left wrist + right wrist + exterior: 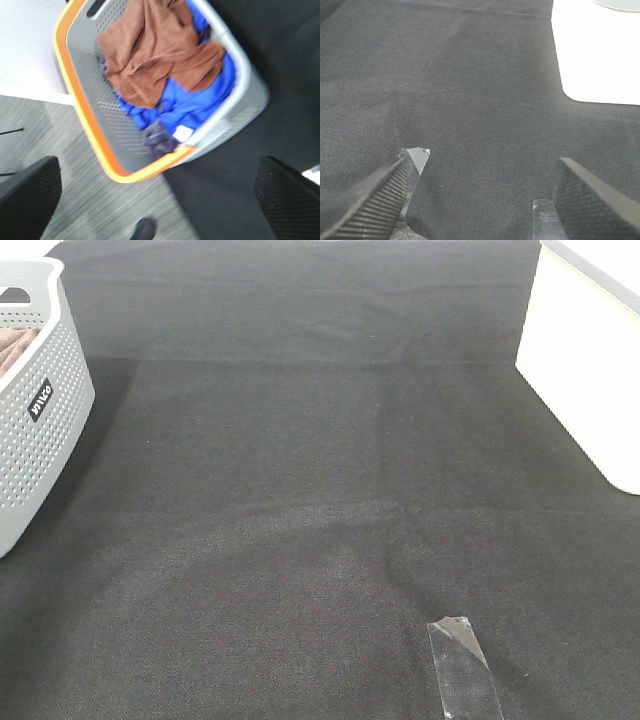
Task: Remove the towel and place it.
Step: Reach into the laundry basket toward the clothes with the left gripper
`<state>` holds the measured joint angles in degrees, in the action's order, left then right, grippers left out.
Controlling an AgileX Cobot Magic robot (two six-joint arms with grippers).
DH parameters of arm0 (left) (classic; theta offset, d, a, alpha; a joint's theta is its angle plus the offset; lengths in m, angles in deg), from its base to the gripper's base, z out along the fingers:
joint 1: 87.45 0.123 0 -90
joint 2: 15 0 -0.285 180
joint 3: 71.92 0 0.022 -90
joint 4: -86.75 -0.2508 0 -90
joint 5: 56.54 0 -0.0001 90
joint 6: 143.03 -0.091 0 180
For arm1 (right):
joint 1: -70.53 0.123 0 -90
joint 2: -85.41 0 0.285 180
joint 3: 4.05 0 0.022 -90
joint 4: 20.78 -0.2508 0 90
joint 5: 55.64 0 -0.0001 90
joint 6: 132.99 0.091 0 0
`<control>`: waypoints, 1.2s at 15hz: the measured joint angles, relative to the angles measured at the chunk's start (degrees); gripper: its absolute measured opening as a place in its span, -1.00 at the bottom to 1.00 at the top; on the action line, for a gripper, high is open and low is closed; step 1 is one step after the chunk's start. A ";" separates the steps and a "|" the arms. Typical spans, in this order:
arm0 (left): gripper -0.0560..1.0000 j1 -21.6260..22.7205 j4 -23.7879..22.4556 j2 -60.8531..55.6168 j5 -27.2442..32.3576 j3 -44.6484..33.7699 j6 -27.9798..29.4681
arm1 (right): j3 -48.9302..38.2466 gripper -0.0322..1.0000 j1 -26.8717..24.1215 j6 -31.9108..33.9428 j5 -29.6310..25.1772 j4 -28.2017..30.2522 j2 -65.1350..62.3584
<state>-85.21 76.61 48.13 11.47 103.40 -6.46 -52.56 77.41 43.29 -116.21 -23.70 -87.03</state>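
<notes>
A large brown terry towel (155, 50) lies crumpled in a grey perforated plastic basket with an orange rim (75, 100). It sits on top of a bright blue cloth (200, 100), and a small dark grey cloth (159, 137) is bunched at the end of the basket below them. A small white label (184, 133) shows at the edge of the blue cloth. The basket stands at the left edge of the black fabric-covered table (300, 490), partly out of the high camera's frame, where only a sliver of brown shows over its wall.

The left gripper (160, 200) hangs above the basket with its black textured fingers (30, 195) spread wide. They hold nothing and are clear of the towel.

The right gripper (477, 200) hovers high over the bare table, its jaws also wide apart and empty. A strip of clear tape (462, 665) is stuck to the table surface beneath it. A white rectangular box (585, 360) rests at the table's far right corner, well apart from the basket.
</notes>
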 joint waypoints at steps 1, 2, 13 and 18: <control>0.99 0.00 -2.64 4.47 0.00 2.01 -1.72 | 0.00 0.53 0.00 0.00 0.00 0.00 0.00; 0.99 0.00 -2.64 4.47 0.00 2.01 -1.72 | 0.00 0.53 0.00 0.00 0.00 0.00 0.00; 0.98 5.84 -13.24 54.55 -10.08 20.86 -15.81 | 0.00 0.53 0.00 0.00 0.00 0.00 0.00; 0.96 5.84 -12.03 65.83 -9.97 27.39 -20.40 | 0.00 0.53 0.00 0.00 0.00 0.00 0.00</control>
<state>-79.37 64.58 113.97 1.50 130.79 -26.86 -52.56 77.41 43.29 -116.21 -23.70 -87.03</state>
